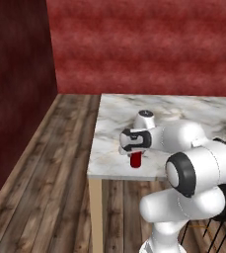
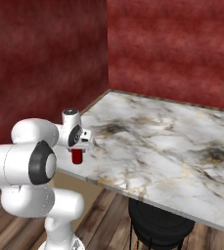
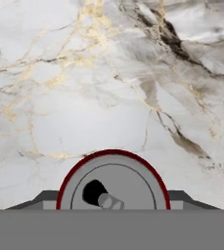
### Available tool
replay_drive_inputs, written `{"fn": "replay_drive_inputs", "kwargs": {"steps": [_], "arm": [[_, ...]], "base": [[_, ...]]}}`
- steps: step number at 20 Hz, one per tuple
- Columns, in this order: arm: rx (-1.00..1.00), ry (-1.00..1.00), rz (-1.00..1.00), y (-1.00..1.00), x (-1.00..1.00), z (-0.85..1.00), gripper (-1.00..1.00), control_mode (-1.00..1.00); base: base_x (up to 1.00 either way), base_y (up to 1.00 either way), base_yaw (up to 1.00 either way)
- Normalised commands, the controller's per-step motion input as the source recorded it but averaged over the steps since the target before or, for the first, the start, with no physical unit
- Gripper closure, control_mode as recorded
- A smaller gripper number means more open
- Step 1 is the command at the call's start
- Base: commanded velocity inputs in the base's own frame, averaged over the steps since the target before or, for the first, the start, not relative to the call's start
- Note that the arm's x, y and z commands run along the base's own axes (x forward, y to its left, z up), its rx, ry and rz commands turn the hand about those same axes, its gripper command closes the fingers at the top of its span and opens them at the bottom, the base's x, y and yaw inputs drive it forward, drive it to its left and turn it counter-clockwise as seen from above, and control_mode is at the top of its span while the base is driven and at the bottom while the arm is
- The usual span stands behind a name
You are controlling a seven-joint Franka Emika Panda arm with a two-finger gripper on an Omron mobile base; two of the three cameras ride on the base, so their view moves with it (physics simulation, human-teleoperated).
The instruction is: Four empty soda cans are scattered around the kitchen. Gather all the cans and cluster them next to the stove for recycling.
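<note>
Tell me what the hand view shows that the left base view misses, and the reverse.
Hand view alone: the red soda can's silver top with its dark opening and tab, seen from straight above, and the dark gripper fingers flanking the can on both sides.

Left base view alone: the can's red side under the gripper, standing near the marble table's front left corner, plus the table's light wooden leg, the plank floor and the red walls.

Both: the same can upright on the veined marble, with the gripper around it.
</note>
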Motion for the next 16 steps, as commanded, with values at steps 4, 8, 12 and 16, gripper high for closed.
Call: {"fn": "replay_drive_inputs", "kwargs": {"steps": [4, 8, 12, 16], "arm": [[0.0, 0.01, 0.0, -0.15, 0.0, -0.3, 1.0, -1.0], [0.0, -0.01, 0.0, -0.25, -0.12, -0.12, 1.0, -1.0], [0.0, -0.07, -0.02, -0.14, -0.5, 0.2, 1.0, -1.0], [0.0, -0.09, -0.05, -0.01, -0.48, 0.45, 1.0, -1.0]], "base": [[0.0, 0.0, 0.0], [0.0, 0.0, 0.0], [0.0, 0.0, 0.0], [0.0, 0.0, 0.0]]}}
